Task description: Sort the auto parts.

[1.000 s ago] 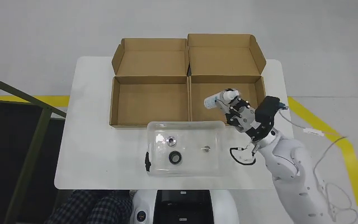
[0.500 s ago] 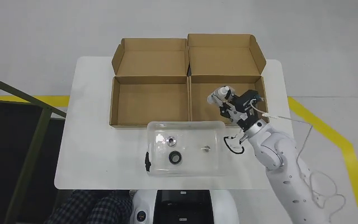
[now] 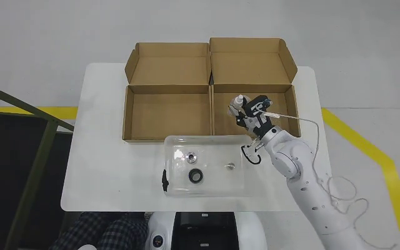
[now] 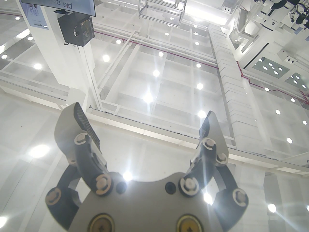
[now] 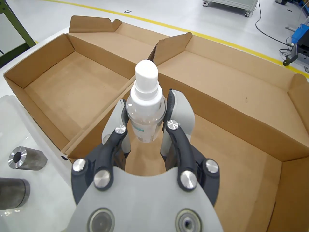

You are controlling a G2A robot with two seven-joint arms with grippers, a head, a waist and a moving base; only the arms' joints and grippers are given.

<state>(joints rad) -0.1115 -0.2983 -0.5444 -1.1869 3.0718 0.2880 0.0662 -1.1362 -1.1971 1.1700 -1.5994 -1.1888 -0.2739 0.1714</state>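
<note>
Right gripper (image 3: 245, 114) has swung leftward with the bottle (image 3: 238, 102), from the right box's (image 3: 281, 103) outer side toward the wall it shares with the left box (image 3: 167, 115).

Nearest, the tray (image 3: 206, 139) holds several metal parts (image 3: 190, 155), so most of the sorting looks undone. Just beyond, the right fingers pinch the bottle by its clear body, above the right box's inner corner and not yet released. Both boxes are bare inside. The left gripper (image 4: 144, 121) points at the ceiling (image 4: 154, 73), fingers spread, holding nothing. A white table (image 3: 100, 156) carries everything. Farther off lies a pale workshop floor with a yellow line (image 5: 193, 33).
</note>
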